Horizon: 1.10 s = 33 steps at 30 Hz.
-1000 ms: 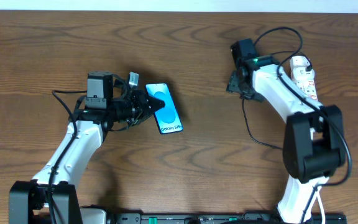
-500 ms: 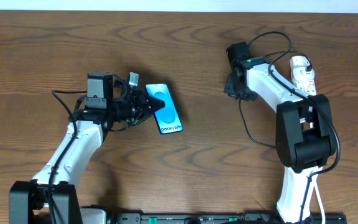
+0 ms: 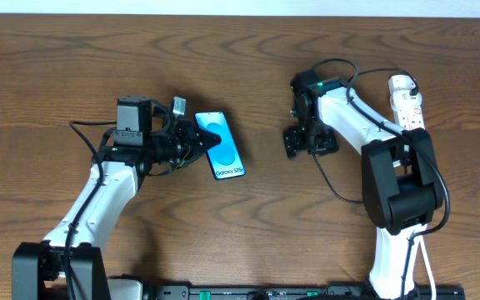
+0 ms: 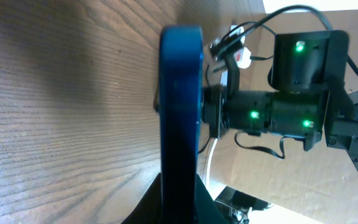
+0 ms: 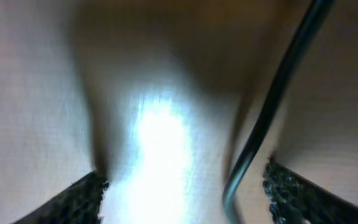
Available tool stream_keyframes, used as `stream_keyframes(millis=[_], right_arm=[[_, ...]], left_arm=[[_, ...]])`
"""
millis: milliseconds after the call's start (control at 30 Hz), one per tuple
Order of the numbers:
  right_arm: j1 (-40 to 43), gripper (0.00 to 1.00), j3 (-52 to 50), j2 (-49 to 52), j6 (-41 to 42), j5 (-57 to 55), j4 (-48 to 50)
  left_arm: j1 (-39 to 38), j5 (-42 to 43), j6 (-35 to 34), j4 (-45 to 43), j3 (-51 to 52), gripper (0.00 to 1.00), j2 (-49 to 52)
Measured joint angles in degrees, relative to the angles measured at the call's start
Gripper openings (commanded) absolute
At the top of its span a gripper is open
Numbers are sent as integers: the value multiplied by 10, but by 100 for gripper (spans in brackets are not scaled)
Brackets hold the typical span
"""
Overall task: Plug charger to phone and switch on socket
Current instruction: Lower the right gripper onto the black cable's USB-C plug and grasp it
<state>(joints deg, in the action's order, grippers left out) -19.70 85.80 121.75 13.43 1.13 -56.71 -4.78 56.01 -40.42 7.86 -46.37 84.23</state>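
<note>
Brown wood-grain table (image 3: pixel 248 242) under both arms. Left of centre, phone (image 3: pixel 221 144), blue screen up, black "Galaxy S25+" text at its near end. Gripped at its left edge by left gripper (image 3: pixel 197 143), jaws clamped on it; seen edge-on in the left wrist view. Right of centre, well apart from the phone, right gripper (image 3: pixel 310 143) pointing down at the wood, jaws apart. Between its fingers (image 5: pixel 84 193), thin black charger (image 5: pixel 284 81) cable, unclamped, nearer the right-hand pad. White socket (image 3: pixel 408 102) near the table's far right edge.
</note>
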Motion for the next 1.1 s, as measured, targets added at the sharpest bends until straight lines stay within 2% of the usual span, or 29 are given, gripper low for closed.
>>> stream_keyframes(millis=[133,200,367,533,833,933,1000,1100], right_arm=[[0,86,0,0,24,-26,53],[0,81,0,0,38,-33,80],[0,61,0,1,81,-53,127],[0,60,0,1,111,-61,120],[-1,33,0,1,122,-80,116],[-1,17,0,1,125,-89,120],[-1,2,-1,1,125,-96,122],[-1,1,-2,2,129,-103,122]], left_arm=[[0,0,0,1,0,7,0],[0,0,0,3,0,8,0],[0,0,0,12,0,8,0],[0,0,0,14,0,7,0],[0,0,0,20,0,7,0],[0,0,0,23,0,7,0],[0,0,0,23,0,7,0],[0,0,0,23,0,7,0]])
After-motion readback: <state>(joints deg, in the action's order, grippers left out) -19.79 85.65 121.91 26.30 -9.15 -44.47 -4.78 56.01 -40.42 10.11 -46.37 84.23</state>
